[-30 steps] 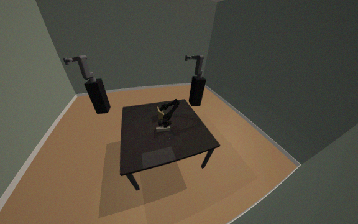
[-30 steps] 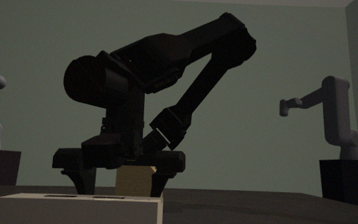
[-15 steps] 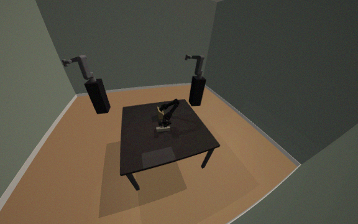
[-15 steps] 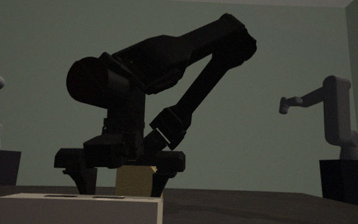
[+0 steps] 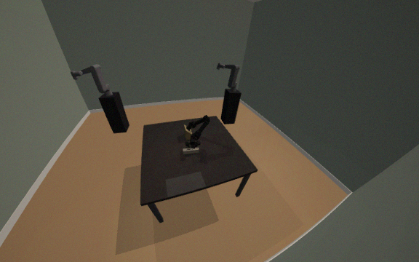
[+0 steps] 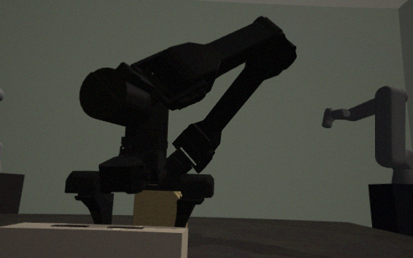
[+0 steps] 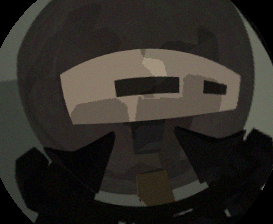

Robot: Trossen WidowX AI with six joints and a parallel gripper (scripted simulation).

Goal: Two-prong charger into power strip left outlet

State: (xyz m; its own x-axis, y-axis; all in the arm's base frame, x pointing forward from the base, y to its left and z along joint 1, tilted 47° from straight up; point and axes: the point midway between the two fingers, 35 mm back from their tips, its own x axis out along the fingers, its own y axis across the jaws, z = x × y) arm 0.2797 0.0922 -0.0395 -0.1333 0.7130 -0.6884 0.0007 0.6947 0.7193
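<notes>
On the dark table (image 5: pixel 166 182), power strip (image 5: pixel 190 150).

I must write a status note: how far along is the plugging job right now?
Nothing looks finished: both slots of the power strip are uncovered. In hand: the gripper is open around the tan charger, which stands behind the strip; it holds nothing. Left: grasp the charger, carry it over the left outlet, and push both prongs in straight.
</notes>
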